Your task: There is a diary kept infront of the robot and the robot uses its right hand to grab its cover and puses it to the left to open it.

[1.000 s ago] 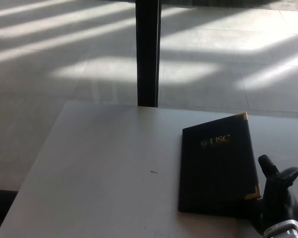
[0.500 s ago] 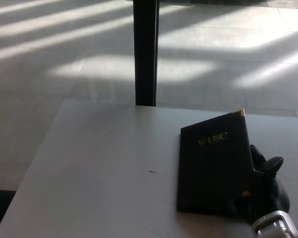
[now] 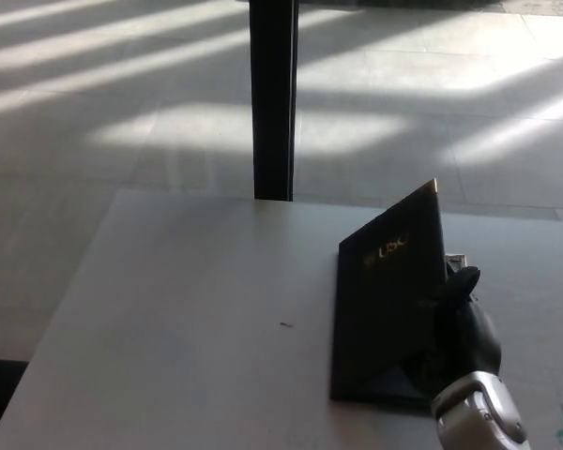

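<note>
A black diary [image 3: 385, 300] with gold "USC" lettering and gold corner caps lies on the grey table [image 3: 188, 309], right of centre. Its front cover is lifted off the pages and tilts up toward the left, hinged along its left edge. My right hand [image 3: 455, 328] comes in from the bottom right and sits under the cover's right edge, its fingers [image 3: 462, 278] against that edge. How the fingers close on the cover is hidden by the cover itself. A corner cap of the back cover [image 3: 455, 260] shows behind the raised cover. My left hand is out of the picture.
A black post [image 3: 272, 98] stands just beyond the table's far edge, to the left of the diary. Tiled floor with bright sun stripes lies past the table. A tiny dark speck [image 3: 286, 325] marks the tabletop left of the diary.
My right hand has moved left and up from beside the diary's near right corner to its cover edge. The cover has risen from partly lifted to steeply tilted.
</note>
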Controlling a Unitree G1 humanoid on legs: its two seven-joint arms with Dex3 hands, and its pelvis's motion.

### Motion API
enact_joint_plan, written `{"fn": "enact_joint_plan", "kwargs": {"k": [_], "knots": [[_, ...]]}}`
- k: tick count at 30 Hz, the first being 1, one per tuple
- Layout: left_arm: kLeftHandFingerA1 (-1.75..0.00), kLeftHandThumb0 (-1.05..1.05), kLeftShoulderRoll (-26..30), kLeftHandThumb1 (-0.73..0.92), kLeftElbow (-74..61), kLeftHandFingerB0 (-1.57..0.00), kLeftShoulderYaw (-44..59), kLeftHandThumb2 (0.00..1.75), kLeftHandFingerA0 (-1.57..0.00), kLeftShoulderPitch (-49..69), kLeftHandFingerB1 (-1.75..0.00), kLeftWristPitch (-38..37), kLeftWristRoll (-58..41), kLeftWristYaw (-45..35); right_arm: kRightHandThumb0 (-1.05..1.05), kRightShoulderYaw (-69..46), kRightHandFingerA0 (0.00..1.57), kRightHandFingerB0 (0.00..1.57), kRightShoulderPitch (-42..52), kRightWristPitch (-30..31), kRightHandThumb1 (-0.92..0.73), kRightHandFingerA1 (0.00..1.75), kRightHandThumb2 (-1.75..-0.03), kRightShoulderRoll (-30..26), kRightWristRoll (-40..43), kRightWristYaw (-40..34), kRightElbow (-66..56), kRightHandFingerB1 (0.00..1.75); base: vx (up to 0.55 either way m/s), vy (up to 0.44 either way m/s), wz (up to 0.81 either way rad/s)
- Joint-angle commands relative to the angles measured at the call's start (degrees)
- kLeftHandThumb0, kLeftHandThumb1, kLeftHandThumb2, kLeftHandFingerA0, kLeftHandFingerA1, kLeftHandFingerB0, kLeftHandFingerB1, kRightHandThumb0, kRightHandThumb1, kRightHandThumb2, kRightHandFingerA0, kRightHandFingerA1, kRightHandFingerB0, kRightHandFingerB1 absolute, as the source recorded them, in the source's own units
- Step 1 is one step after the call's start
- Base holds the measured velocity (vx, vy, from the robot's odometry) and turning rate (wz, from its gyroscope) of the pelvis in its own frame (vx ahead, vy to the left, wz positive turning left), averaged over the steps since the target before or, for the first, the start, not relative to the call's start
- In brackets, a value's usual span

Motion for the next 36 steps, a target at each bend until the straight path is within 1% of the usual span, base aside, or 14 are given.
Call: {"fn": "enact_joint_plan", "kwargs": {"k": [1, 2, 3, 4, 6, 11, 12, 13, 14, 16, 17, 18, 19, 36], "knots": [[-0.49, -0.7, 3.1, 0.9, 1.87, -0.37, 0.27, 0.67, -0.43, -0.71, -0.44, -4.22, 0.41, 0.91, -1.05, 23.09, 0.0, 0.0, 21.23, -11.32, -0.92, 0.24, -0.74, 19.73, -13.26, -14.12, -3.58, 0.17, 0.0, 0.0, 0.0], [-0.49, -0.7, 3.04, 0.9, 2.04, -0.37, 0.2, 0.67, -0.43, -0.76, -0.44, -4.37, 0.48, 0.88, -1.05, 23.92, 0.0, 0.0, 21.35, -11.83, -0.92, 0.24, -0.74, 19.31, -13.5, -14.28, -3.56, 0.17, 0.0, 0.0, 0.0], [-0.63, -0.61, 2.9, 0.69, 2.05, -0.21, 0.11, 1.12, -0.42, -0.84, -0.51, -4.41, 0.59, 1.15, -1.05, 25.92, 0.0, 0.0, 21.1, -12.2, -0.76, 0.31, -1.28, 18.28, -14.68, -14.68, -3.51, 0.28, 0.0, 0.0, 0.0], [-0.49, -0.7, 2.78, 0.91, 1.92, -0.36, -0.05, 0.67, -0.42, -0.7, -0.44, -4.52, 0.8, 1.4, -1.05, 30.06, 0.0, 0.0, 20.42, -13.37, -0.76, 0.36, -1.27, 16.98, -17.8, -16.45, -2.95, 0.32, 0.0, 0.0, 0.0], [-0.49, -0.7, 2.74, 0.91, 1.64, -0.37, -0.18, 0.67, -0.42, -0.5, -0.44, -4.57, 0.92, 1.38, -1.01, 32.78, 0.0, 0.0, 19.11, -13.48, -0.83, 0.37, -1.31, 15.63, -20.67, -18.94, -2.57, 0.32, 0.0, 0.0, 0.0], [-0.48, -0.69, 2.8, 0.91, 1.41, -0.37, -0.43, 0.67, -0.41, -1.03, -0.44, -4.36, 1.05, 1.24, -1.05, 39.34, 0.0, 0.0, 12.49, -13.72, -0.87, 0.4, -1.31, 11.44, -29.8, -21.77, -0.51, 0.31, 0.0, 0.0, 0.0], [-0.49, -0.7, 2.98, 0.92, 1.6, -0.37, -0.98, 0.67, -0.42, -1.1, -0.44, -4.53, 1.59, 0.87, -1.05, 40.64, 0.0, 0.0, 8.67, -8.96, -0.82, 0.38, -1.3, 10.38, -32.12, -22.77, -0.41, 0.29, 0.0, 0.0, 0.0], [-0.48, -0.71, 3.16, 0.92, 2.03, -0.37, -1.29, 0.67, -0.43, -1.36, -0.43, -4.56, 1.95, 1.04, -1.05, 40.56, 0.0, 0.0, 6.91, -7.94, -0.92, 0.0, -0.84, 10.3, -32.7, -23.14, 0.45, 0.0, 0.0, 0.0, 0.0], [-0.48, -0.7, 3.1, 0.92, 1.82, -0.38, -1.48, 0.67, -0.44, -1.49, -0.44, -4.48, 2.11, 1.37, -1.05, 40.58, 0.0, 0.0, 3.05, -6.55, -0.92, 0.0, -0.81, 9.15, -33.41, -21.06, 2.45, 0.0, 0.0, 0.0, 0.0], [-0.49, -0.71, 3.14, 0.92, 1.7, -0.37, -1.63, 0.67, -0.43, -1.78, -0.44, -4.36, 2.13, 1.47, -1.05, 40.73, 0.0, 0.0, 1.11, -5.28, -0.92, 0.0, -0.79, 8.57, -34.16, -21.46, 3.42, 0.0, 0.0, 0.0, 0.0], [-0.48, -0.69, 3.24, 0.92, 1.5, -0.38, -1.68, 0.67, -0.43, -1.92, -0.44, -4.04, 2.06, 1.51, -1.05, 41.12, 0.0, 0.0, -1.02, -2.86, -0.85, 0.11, -1.08, 7.89, -34.93, -21.34, 4.25, 0.0, 0.0, 0.0, 0.0], [-0.62, -0.6, 3.39, 0.7, 1.16, -0.22, -1.86, 1.13, -0.41, -2.18, -0.51, -3.58, 2.09, 1.58, -1.05, 42.12, 0.0, 0.0, -4.4, 0.21, -0.87, 0.11, -1.1, 6.36, -36.66, -20.55, 5.95, 0.0, 0.0, 0.0, 0.0], [-0.48, -0.69, 3.47, 0.91, 1.31, -0.39, -1.98, 0.67, -0.45, -2.38, -0.44, -3.6, 2.15, 1.62, -1.05, 42.65, 0.0, 0.0, -5.52, 0.9, -0.92, 0.0, -0.8, 5.58, -37.15, -19.98, 6.6, 0.0, 0.0, 0.0, 0.0], [-0.52, -0.72, 3.74, 0.9, 0.06, -0.42, -6.09, 0.67, -0.46, -4.94, -0.46, -3.87, 4.38, 2.99, -1.05, 57.7, 0.0, 0.0, -34.21, 13.2, -0.92, 0.13, -0.93, -4.67, -51.6, -4.4, 30.35, 0.03, 0.0, 0.0, 0.0]]}}
